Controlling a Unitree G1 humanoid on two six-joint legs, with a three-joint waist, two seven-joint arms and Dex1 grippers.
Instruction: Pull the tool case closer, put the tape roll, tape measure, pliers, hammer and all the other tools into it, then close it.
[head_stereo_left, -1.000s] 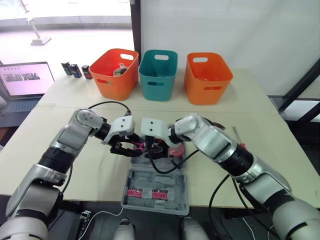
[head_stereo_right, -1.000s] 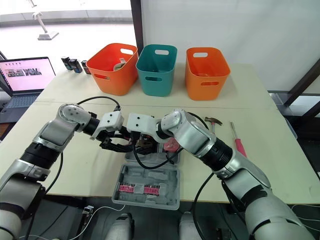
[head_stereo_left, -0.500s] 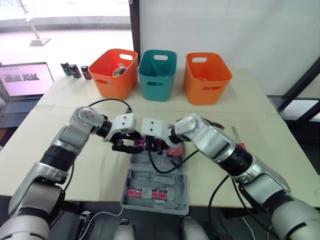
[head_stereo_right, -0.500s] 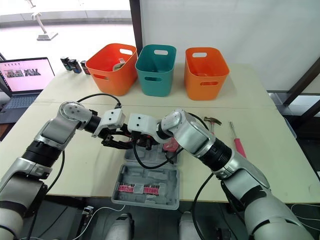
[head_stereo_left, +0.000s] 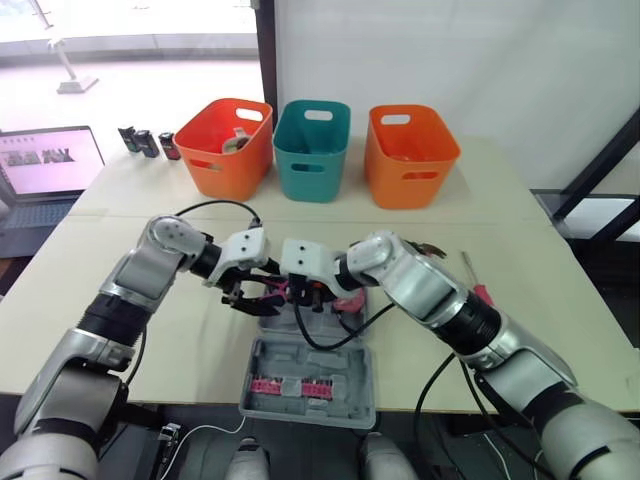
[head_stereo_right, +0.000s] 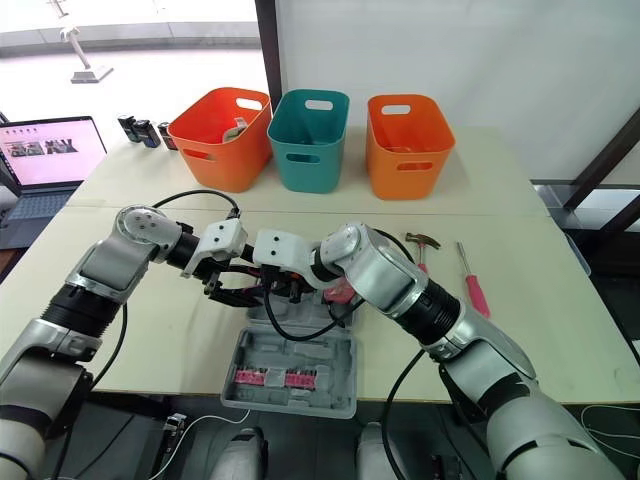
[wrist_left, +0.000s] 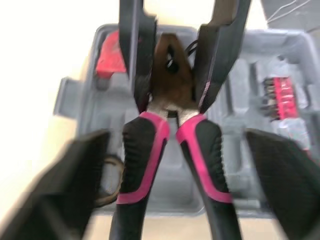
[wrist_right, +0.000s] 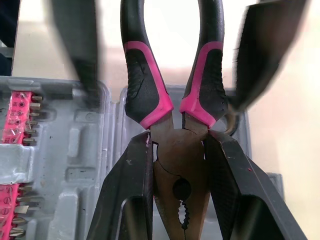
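Past the far left corner of the table (head_stereo_left: 190, 345) sits an open laptop (head_stereo_left: 50, 165). Three small dark items (head_stereo_left: 147, 142) stand near that corner. Along the far edge are three bins in a row: an orange bin (head_stereo_left: 228, 145) with something pale in it, a teal bin (head_stereo_left: 312, 150), then a second orange bin (head_stereo_left: 410, 155).

The two grippers meet nose to nose over the middle of the table. The left gripper (head_stereo_left: 252, 297) has its fingers (wrist_left: 75, 175) spread wide on either side of the pink-and-black handles of the pliers (wrist_right: 180, 165). I cannot tell whether they touch the handles. The right gripper (wrist_right: 180, 200) is clamped on the metal head of the pliers, a finger (wrist_right: 130, 195) pressed to each side. The pliers hang level between the two grippers, above the case (head_stereo_left: 310, 375).

The case lies open at the middle of the near edge, its near half reaching that edge. That half carries a pink strip of bits (head_stereo_left: 290, 385). A red item (wrist_left: 107, 57) lies in a corner compartment of the other half; I cannot tell what it is.

Toward the right edge, on the bare table, lies the hammer (head_stereo_right: 424, 243). Just beside it is a pink-handled screwdriver (head_stereo_right: 470, 285), both well apart from the case.
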